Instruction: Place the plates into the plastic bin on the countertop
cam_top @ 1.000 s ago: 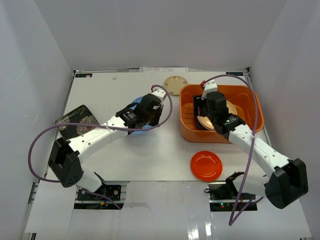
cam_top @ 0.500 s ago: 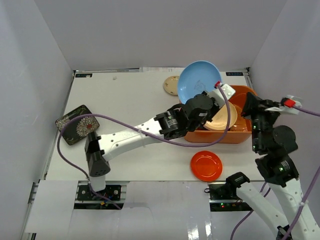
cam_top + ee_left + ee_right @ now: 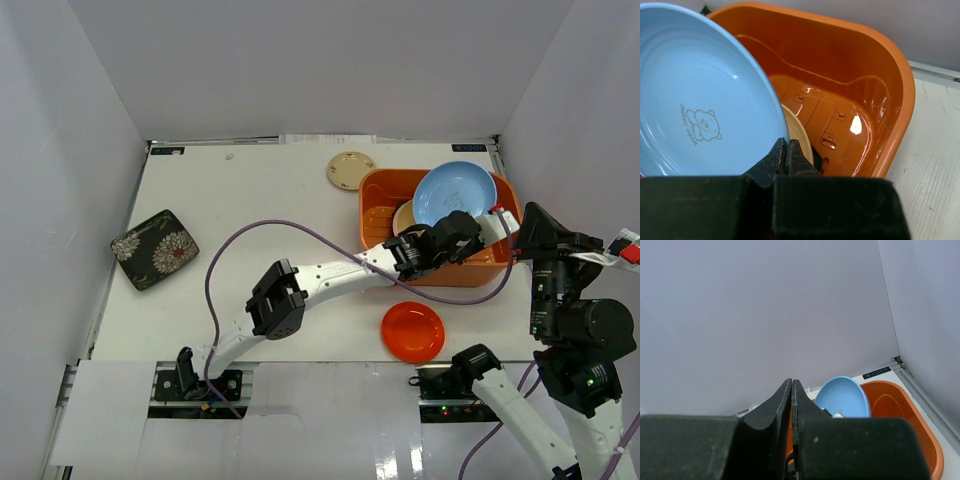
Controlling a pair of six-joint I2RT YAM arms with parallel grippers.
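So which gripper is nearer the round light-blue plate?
Left. The left gripper grips the round light-blue plate at its rim, above the orange plastic bin. The right gripper is shut, raised beside the bin, apart.

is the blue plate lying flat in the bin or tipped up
Tipped up: the blue plate is held tilted above the orange bin, rim in the left gripper.

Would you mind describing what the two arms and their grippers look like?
Both the left arm and right arm have white links joined by black housings, each trailed by a purple cable. The left gripper and right gripper have black, tapered fingers. A small red tag marks the right wrist.
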